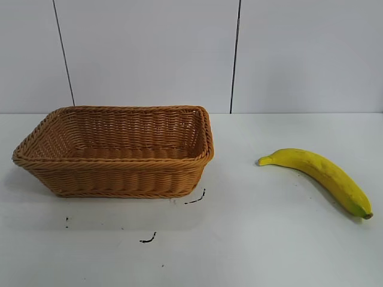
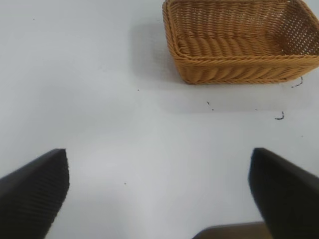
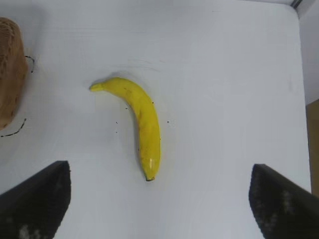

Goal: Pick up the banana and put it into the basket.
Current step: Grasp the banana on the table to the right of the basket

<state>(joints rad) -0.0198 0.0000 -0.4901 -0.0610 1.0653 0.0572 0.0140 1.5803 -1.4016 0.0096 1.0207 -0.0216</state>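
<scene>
A yellow banana (image 1: 320, 175) lies flat on the white table at the right, its dark end toward the front right. The tan wicker basket (image 1: 119, 179) stands at the left, with nothing inside. Neither arm shows in the exterior view. In the right wrist view the banana (image 3: 142, 119) lies ahead of my right gripper (image 3: 159, 199), which is open wide and holds nothing; the banana's dark end points toward the gap between the fingers. My left gripper (image 2: 158, 191) is open over bare table, with the basket (image 2: 239, 62) farther off.
Small black marks (image 1: 148, 239) dot the table in front of the basket. A pale wall with dark vertical seams (image 1: 235, 57) rises behind the table. The table's edge (image 3: 305, 104) shows in the right wrist view.
</scene>
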